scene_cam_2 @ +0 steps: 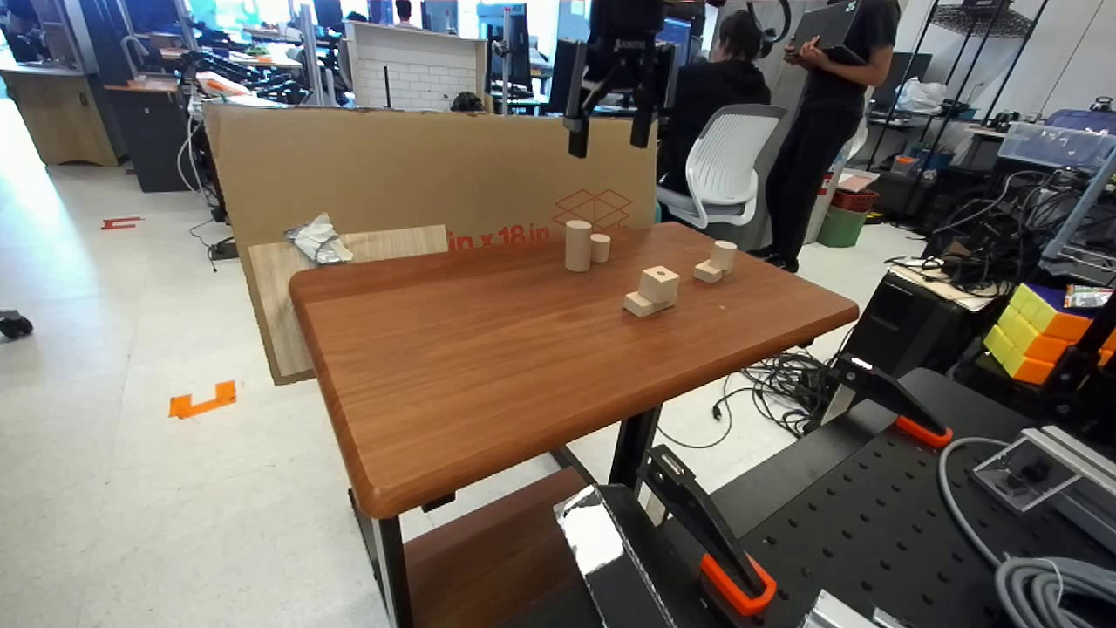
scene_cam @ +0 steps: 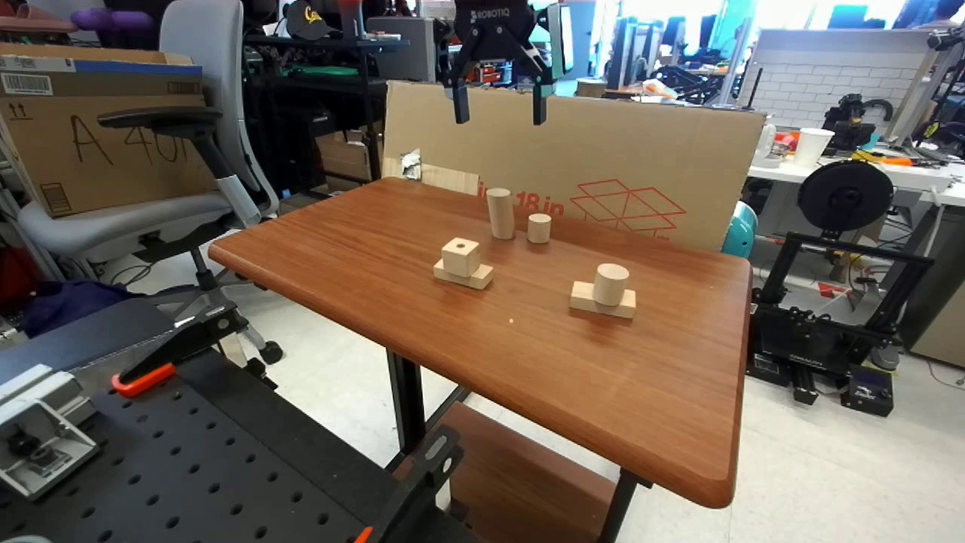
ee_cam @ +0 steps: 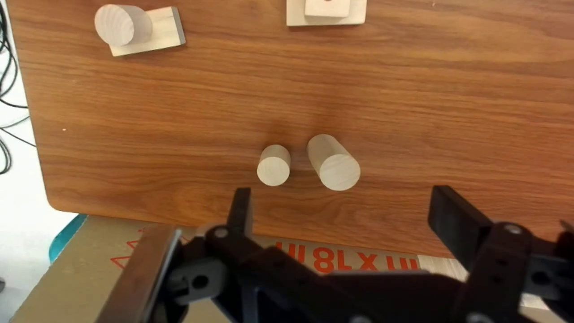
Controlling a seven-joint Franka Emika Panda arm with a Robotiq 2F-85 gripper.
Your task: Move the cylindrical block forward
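Well, the stubby peg (scene_cam: 539, 228) could topple if the gripper (scene_cam: 498, 111), spread, empty and well above its height, comes down off-centre: the cylindrical block (scene_cam: 500, 214) stands upright just beside that peg, leaving little room between.

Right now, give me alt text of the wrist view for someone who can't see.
A taller wooden cylinder and a shorter one stand side by side on a brown table; an open claw spans the bottom. Near the top are one wooden stack and another, cropped.

A cardboard box (scene_cam: 102, 147) sits on a grey chair (scene_cam: 215, 45); a cardboard sheet (scene_cam: 573, 151) stands beside the table (scene_cam: 528, 309).
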